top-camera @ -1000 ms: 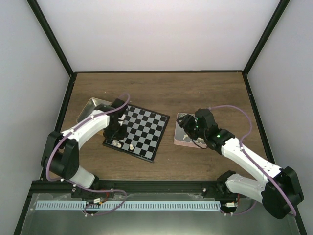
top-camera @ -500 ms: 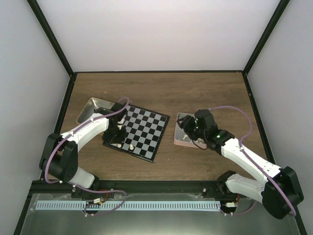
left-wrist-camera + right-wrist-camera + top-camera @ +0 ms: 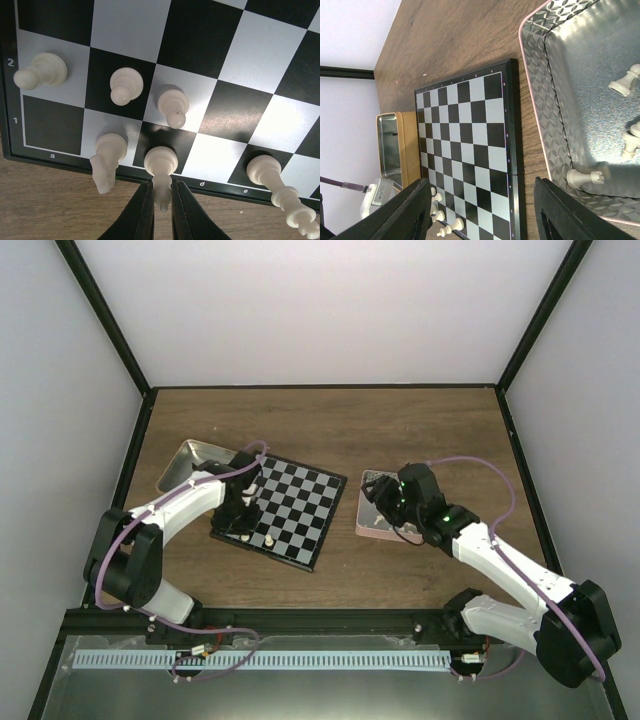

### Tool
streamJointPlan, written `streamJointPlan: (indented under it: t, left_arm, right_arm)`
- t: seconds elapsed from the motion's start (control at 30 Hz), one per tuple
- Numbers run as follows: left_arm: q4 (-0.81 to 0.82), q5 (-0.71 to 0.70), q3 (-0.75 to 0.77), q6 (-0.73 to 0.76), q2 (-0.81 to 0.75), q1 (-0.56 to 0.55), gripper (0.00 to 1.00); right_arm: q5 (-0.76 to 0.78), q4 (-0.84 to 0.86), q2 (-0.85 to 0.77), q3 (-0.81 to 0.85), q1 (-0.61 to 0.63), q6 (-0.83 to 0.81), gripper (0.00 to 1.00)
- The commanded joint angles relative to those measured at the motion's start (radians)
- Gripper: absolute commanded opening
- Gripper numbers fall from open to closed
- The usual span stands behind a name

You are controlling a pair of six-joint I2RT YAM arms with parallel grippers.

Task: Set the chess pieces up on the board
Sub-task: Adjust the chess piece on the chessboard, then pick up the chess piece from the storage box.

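The board (image 3: 285, 508) lies left of centre; it also shows in the right wrist view (image 3: 470, 145). In the left wrist view several cream-white chess pieces stand at its near corner: three pawns (image 3: 125, 85) on row 2, a knight (image 3: 106, 161) on b1 and a tall piece (image 3: 280, 192) on e1. My left gripper (image 3: 162, 202) is shut on the top of a white bishop (image 3: 161, 167) whose base rests on c1. My right gripper (image 3: 485, 212) is open and empty, above the table between the board and a pink-rimmed tin (image 3: 560, 100) that holds loose white pieces (image 3: 582, 176).
A second metal tin (image 3: 185, 462) sits at the board's far left corner, also in the right wrist view (image 3: 390, 150). The pink-rimmed tin (image 3: 375, 525) lies right of the board. Dark frame posts and pale walls bound the wooden table.
My left gripper has moved slightly toward the board's near corner with the bishop. My right gripper has barely shifted.
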Motion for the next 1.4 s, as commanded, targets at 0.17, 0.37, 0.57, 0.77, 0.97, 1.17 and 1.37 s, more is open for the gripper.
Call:
streamJointPlan:
  t: [0.17,0.37,0.57,0.77,0.97,1.17,1.37]
  left_arm:
    - [0.022,0.006,-0.003,0.012,-0.004,-0.006,0.11]
    - [0.014,0.014,0.023,0.004,-0.025,-0.006,0.29]
    - [-0.001,0.044,0.086,-0.001,-0.109,-0.006,0.40]
    - [0.122,0.003,0.122,-0.001,-0.242,-0.005,0.51]
    - [0.266,0.013,0.093,-0.059,-0.328,-0.005,0.52]
    - [0.386,0.089,0.034,-0.120,-0.376,-0.005,0.52]
    - [0.419,0.103,0.017,-0.135,-0.387,-0.005,0.52]
  right_arm:
    - [0.020,0.000,-0.014,-0.004,-0.002,-0.009,0.58]
    - [0.029,-0.016,-0.002,0.000,-0.003,-0.044,0.58]
    - [0.076,-0.074,0.032,0.036,-0.002,-0.225,0.56]
    - [0.153,-0.185,0.162,0.114,-0.010,-0.415,0.49]
    - [0.187,-0.219,0.318,0.190,-0.044,-0.543,0.45]
    - [0.227,-0.237,0.475,0.275,-0.065,-0.582,0.45]
    - [0.276,-0.256,0.584,0.325,-0.064,-0.569,0.45]
